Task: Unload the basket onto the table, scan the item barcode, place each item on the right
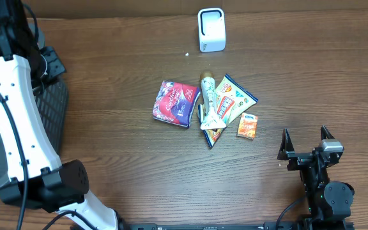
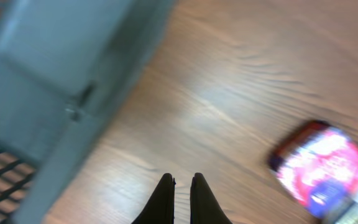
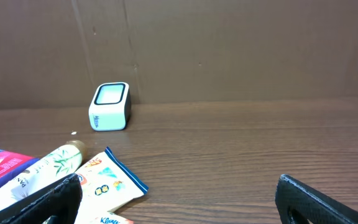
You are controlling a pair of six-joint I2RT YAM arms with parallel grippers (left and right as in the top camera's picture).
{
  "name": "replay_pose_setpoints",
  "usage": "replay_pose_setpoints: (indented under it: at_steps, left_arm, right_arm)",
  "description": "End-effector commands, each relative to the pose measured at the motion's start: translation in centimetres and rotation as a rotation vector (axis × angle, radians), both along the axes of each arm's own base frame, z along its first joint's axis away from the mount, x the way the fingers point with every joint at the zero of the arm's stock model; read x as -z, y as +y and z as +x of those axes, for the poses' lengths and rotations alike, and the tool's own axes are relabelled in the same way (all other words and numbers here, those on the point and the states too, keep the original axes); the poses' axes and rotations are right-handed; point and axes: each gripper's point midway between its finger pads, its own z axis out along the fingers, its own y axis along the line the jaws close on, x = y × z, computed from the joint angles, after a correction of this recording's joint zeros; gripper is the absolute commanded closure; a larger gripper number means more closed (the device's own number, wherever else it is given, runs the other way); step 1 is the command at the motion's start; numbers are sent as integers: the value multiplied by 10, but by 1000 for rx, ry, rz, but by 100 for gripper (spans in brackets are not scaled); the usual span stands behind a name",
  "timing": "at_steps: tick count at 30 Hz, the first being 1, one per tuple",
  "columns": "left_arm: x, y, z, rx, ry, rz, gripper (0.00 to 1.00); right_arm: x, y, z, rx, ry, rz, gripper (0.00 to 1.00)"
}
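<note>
Your left gripper (image 2: 182, 177), jaws pressed together, has the red packet (image 2: 322, 165) ahead to its right, while your right gripper (image 1: 305, 133) stands spread wide; it is likely light, soft and slippery, so pinch one sealed edge.

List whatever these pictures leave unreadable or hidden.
- Barcodes, overhead: print on red packet, tube, yellow packet and orange packet too small.
- Red packet, left wrist: blurred, label unreadable.
- Tube, right wrist: lower end hidden behind a finger of the right gripper.
</note>
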Motion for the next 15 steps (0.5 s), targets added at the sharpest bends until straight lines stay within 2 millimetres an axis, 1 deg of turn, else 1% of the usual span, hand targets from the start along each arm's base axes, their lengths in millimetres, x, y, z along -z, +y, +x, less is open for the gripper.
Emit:
replay_pose_setpoints:
  at_steps: [1,3,4,6,7,9,10,12,15]
  left_arm:
    - [-45,-40,-4,113,-182,-137,96]
    - [-60,-59,-8,177,-243,-206,94]
    - [-70,-74,-11,231,-282,-257,92]
    - [-87,-104,-16,356,-347,-347,85]
    - [-95,-122,-19,431,-375,-385,75]
    - [-102,-150,-27,545,-394,-416,40]
    - [-102,-162,-30,582,-384,-411,21]
    - [-98,-184,-34,650,-355,-394,0]
    - [-88,-218,-41,747,-297,-375,0]
  right_arm:
    - [1,-1,0,5,-8,-4,0]
    - [1,-1,0,5,-8,-4,0]
    - [1,-1,0,5,-8,-4,0]
    - [1,-1,0,5,-8,-4,0]
    - [1,-1,0,5,-8,-4,0]
    - [1,-1,0,5,-8,-4,0]
    - [1,-1,0,5,-8,-4,0]
    - [1,-1,0,5,-8,-4,0]
    - [1,-1,0,5,-8,-4,0]
